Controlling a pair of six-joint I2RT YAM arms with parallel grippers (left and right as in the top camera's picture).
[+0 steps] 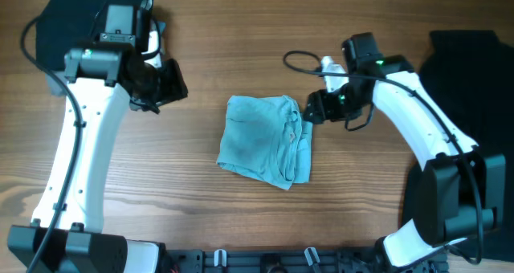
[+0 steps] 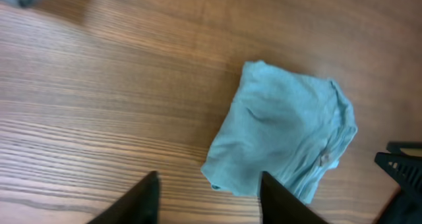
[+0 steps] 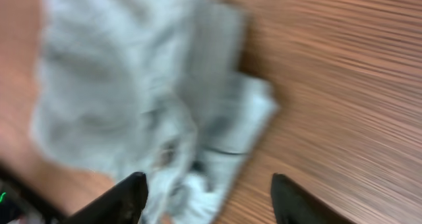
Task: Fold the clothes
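Observation:
The light blue t-shirt (image 1: pixel 265 138) lies folded into a small rumpled square on the middle of the wooden table. It also shows in the left wrist view (image 2: pixel 283 135) and, blurred, in the right wrist view (image 3: pixel 145 92). My left gripper (image 1: pixel 170 87) is open and empty, hovering left of the shirt, its fingertips (image 2: pixel 210 184) well above the table. My right gripper (image 1: pixel 312 108) is open and empty at the shirt's right edge, its fingertips (image 3: pixel 210 188) just above the layered fabric edge.
A large black garment (image 1: pixel 76 16) lies at the far left behind the left arm. Another dark garment (image 1: pixel 470 60) lies at the right edge. A black cable (image 1: pixel 301 60) loops off the right arm.

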